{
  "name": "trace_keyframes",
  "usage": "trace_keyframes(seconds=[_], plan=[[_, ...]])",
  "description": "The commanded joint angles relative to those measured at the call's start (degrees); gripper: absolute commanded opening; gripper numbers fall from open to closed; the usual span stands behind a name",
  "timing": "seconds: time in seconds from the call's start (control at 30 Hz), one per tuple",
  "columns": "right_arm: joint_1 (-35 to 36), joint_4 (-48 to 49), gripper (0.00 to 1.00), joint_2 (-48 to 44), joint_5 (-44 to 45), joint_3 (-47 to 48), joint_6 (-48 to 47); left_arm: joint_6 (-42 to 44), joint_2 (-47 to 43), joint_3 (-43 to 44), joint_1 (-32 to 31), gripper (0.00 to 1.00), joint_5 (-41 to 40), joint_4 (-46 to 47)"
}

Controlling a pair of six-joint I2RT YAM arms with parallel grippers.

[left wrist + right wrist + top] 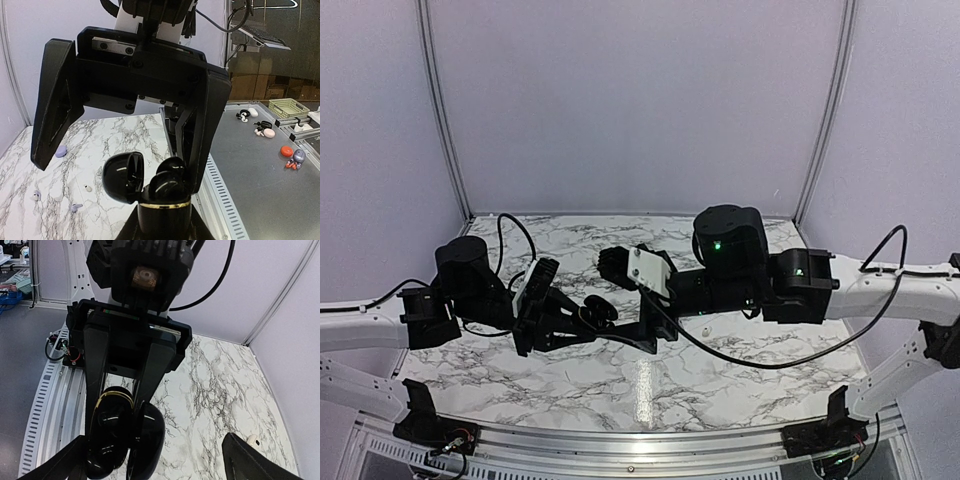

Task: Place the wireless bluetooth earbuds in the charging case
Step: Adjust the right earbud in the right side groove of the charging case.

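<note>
White marble-patterned table (720, 390), pale lilac walls (620, 100), yellow basket (288, 107), grey surface (260, 175) beside table

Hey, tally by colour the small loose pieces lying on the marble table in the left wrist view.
Lilac pieces: 3
White pieces: 2
Total: 5

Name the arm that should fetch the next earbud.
Right. The left gripper is shut on the open black charging case. The right gripper is wide open and empty, so it looks free to reach the loose earbuds on the marble table.
</note>
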Motion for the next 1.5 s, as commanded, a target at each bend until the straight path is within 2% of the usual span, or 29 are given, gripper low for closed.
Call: trace_keyframes(seconds=[0.0, 0.93, 1.17, 1.47], plan=[[-1.11, 5.02, 0.91, 0.56, 1.1, 4.22, 1.11, 0.9, 0.49, -0.18, -0.41, 0.0, 2.91, 0.06], [-1.7, 9.31, 0.91, 3.3, 1.82, 5.88, 2.39, 1.7, 0.69, 0.02, -0.5, 0.0, 3.14, -0.38], [-2.34, 13.05, 0.92, 3.26, -4.48, 6.56, 1.43, 0.73, 0.31, 0.01, -0.41, 0.0, 2.87, 0.48], [-2.35, 12.27, 0.92, 3.25, -8.47, 8.09, 0.47, -2.34, -1.18, -1.0, -0.34, 0.0, 1.54, 4.9]])
